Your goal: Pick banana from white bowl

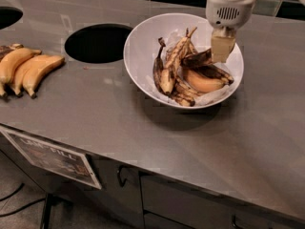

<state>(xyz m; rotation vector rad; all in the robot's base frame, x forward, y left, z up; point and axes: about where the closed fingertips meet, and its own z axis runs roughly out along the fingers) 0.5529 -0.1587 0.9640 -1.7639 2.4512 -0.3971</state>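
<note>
The white bowl (143, 46) stands on the steel counter, right of centre. It holds several overripe bananas. The banana (196, 59), almost wholly dark brown-black, lies tilted with its right end raised against my gripper (222, 51). The gripper hangs from the white arm over the bowl's right half and is shut on that end. A plump orange-yellow banana (202, 81) lies just below it. More brown-streaked bananas (169, 68) lean in the bowl's middle.
A bunch of yellow bananas (28, 68) lies on the counter at the far left. A round hole (97, 43) opens in the counter left of the bowl, and another (7, 15) at the far left edge. A label (52, 156) hangs below the counter's front edge.
</note>
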